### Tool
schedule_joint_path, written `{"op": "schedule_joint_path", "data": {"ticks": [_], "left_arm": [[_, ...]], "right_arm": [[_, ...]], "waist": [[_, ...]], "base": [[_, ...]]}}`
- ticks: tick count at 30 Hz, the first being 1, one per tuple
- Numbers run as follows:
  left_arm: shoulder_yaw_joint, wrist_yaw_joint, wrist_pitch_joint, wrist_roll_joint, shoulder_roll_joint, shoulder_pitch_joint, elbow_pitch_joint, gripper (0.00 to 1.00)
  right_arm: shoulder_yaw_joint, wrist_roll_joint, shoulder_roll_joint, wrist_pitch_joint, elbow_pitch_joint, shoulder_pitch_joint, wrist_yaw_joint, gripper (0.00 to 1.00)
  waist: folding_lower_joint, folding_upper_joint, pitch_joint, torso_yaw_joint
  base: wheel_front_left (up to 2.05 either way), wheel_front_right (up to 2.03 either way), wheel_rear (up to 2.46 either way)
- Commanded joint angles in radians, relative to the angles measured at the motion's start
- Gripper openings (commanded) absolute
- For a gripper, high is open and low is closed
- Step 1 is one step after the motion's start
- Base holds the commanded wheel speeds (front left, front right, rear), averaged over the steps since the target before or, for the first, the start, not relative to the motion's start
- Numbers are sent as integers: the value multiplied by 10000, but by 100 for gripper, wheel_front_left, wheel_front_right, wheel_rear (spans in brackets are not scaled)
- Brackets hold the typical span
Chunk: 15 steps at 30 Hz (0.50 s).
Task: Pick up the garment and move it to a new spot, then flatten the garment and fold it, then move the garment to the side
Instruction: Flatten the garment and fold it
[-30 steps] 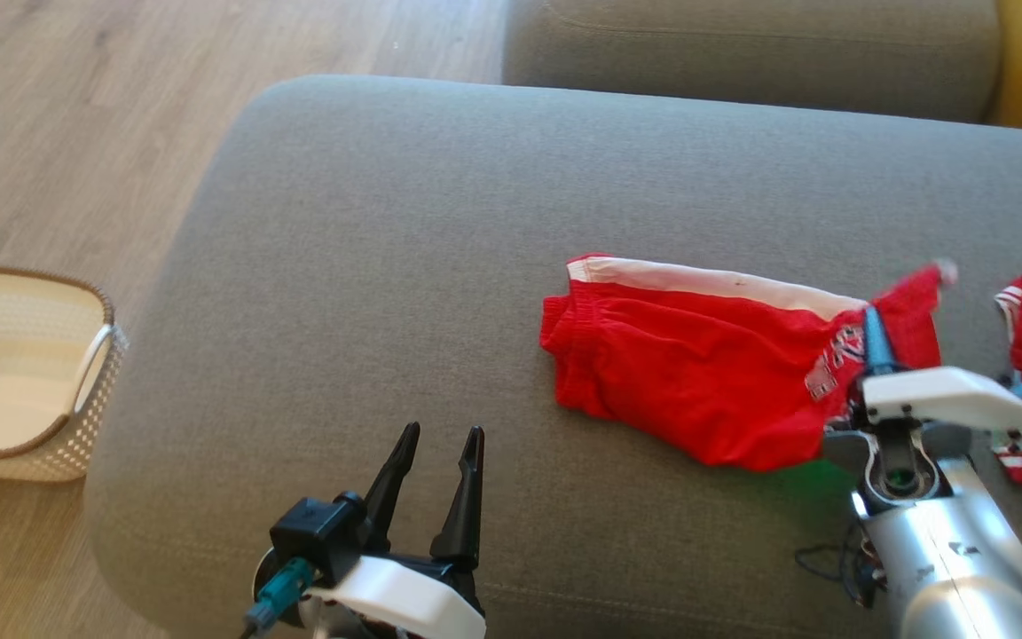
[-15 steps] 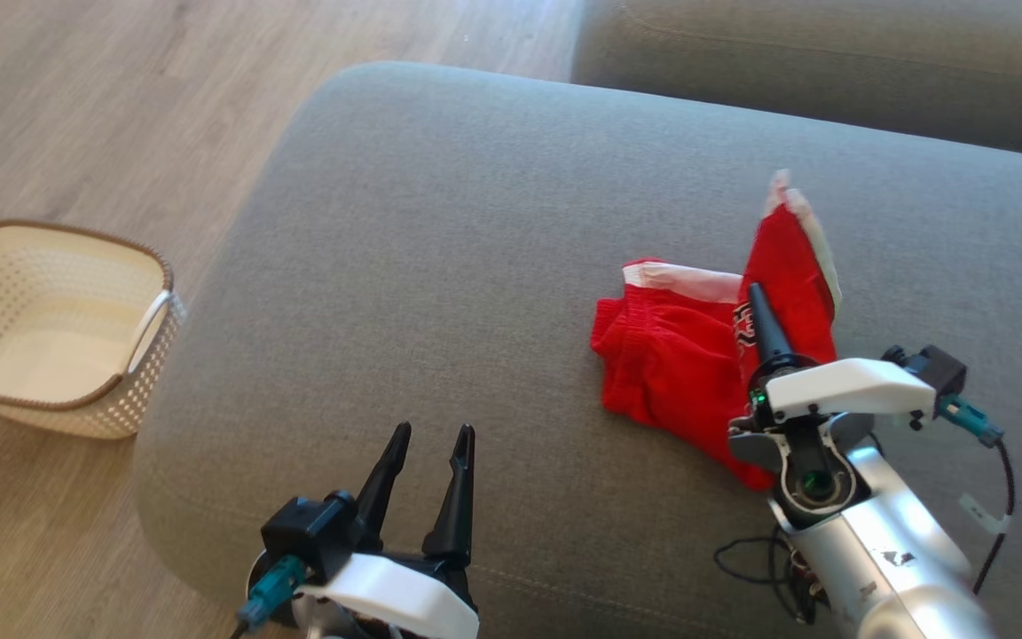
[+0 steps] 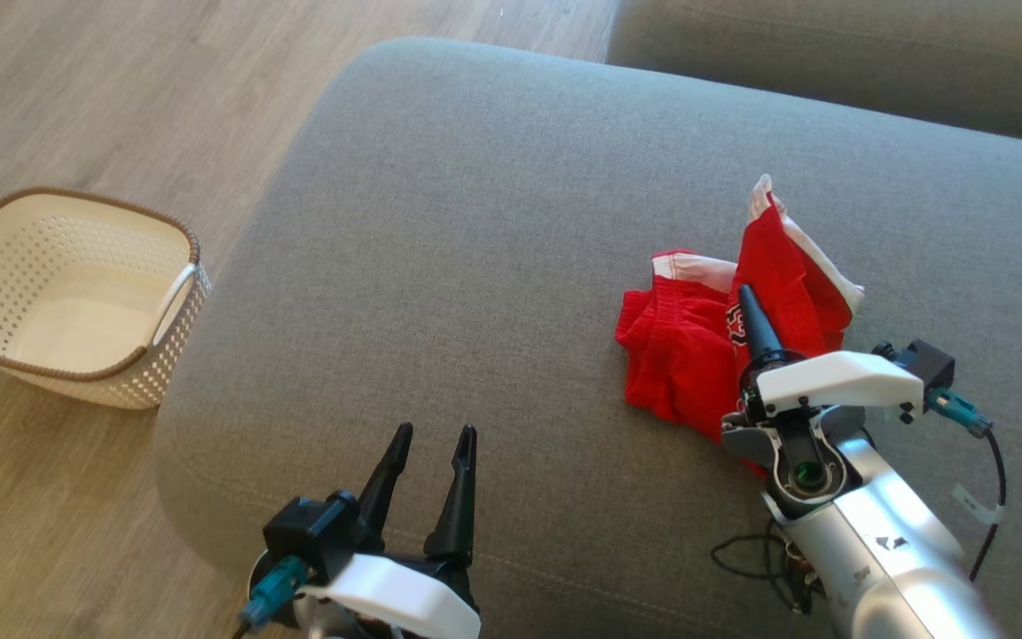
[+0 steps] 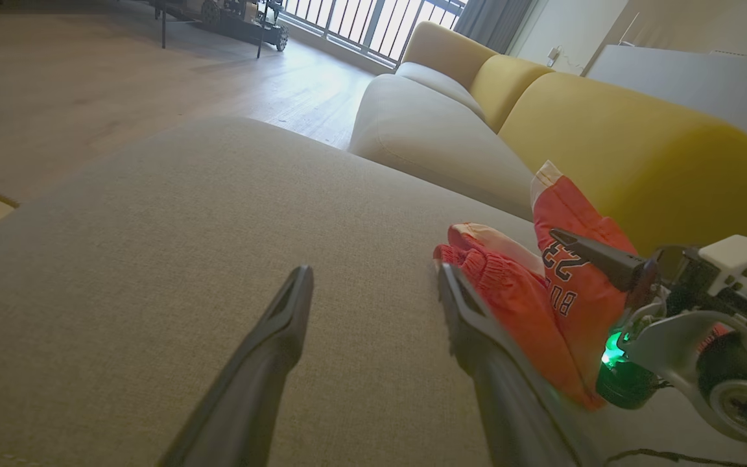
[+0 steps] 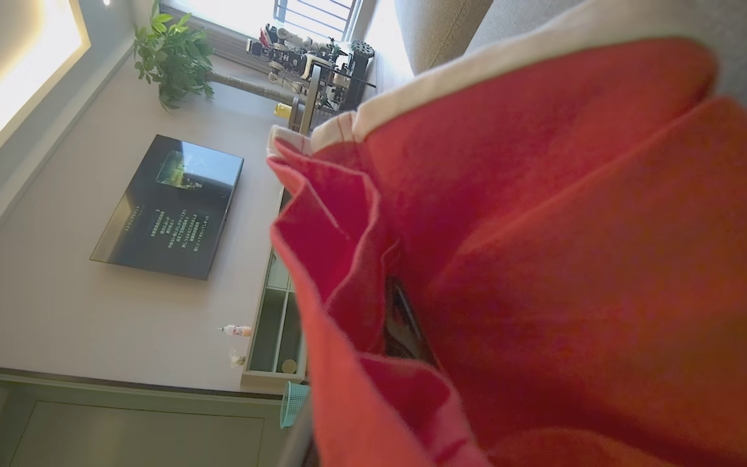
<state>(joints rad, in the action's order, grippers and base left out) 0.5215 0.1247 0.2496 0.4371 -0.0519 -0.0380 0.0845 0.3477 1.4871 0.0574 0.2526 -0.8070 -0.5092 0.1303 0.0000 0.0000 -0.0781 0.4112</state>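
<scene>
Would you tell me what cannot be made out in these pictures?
Head view: how much of the red fabric garment with white trim the shut right pincer grips; folds hide it.
Left wrist view: garment's print, partly covered by that pincer.
Right wrist view: text on the black wall screen, too small.

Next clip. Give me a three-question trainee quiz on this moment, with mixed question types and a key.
1. True or false: the left claw is shut on the red garment.
2. Where does the white basket stand? A: on the grey cushion. B: on the floor, left of the cushion. C: beneath the right claw.
3. Fill in: the right claw holds one part of the garment raised above the ______.
Key: 1 false, the left claw is open and apart from the garment. 2 B. 3 cushion.
</scene>
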Motion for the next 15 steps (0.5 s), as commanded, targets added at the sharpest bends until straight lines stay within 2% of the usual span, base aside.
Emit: {"op": "schedule_joint_path", "data": {"ticks": [1,6,10,11,12,13,15], "left_arm": [[-283,37,122,35,16,353,-350,100],[-222,32,122,67,16,429,-352,100],[-209,20,122,83,16,504,-328,100],[-216,18,122,82,16,518,-320,100],[-225,15,122,82,16,532,-314,100],[-235,12,122,84,16,543,-308,100],[-256,16,122,87,16,560,-304,100]], "right_arm": [[123,-60,-72,89,366,-413,4,0],[719,185,-72,90,569,-447,4,0],[1317,429,-72,47,165,-472,4,0],[1447,460,-72,42,34,-517,4,18],[1532,465,-72,48,-82,-575,4,97],[1585,511,-72,53,-189,-622,4,100],[1708,650,-72,62,-206,-704,4,100]], "waist": [[0,0,-42,-1],[0,0,-188,33],[0,0,-259,72],[0,0,-275,78],[0,0,-287,81],[0,0,-295,80],[0,0,-310,68]], "base": [[0,0,0],[0,0,0],[0,0,0],[0,0,0],[0,0,0],[0,0,0],[0,0,0]]}}
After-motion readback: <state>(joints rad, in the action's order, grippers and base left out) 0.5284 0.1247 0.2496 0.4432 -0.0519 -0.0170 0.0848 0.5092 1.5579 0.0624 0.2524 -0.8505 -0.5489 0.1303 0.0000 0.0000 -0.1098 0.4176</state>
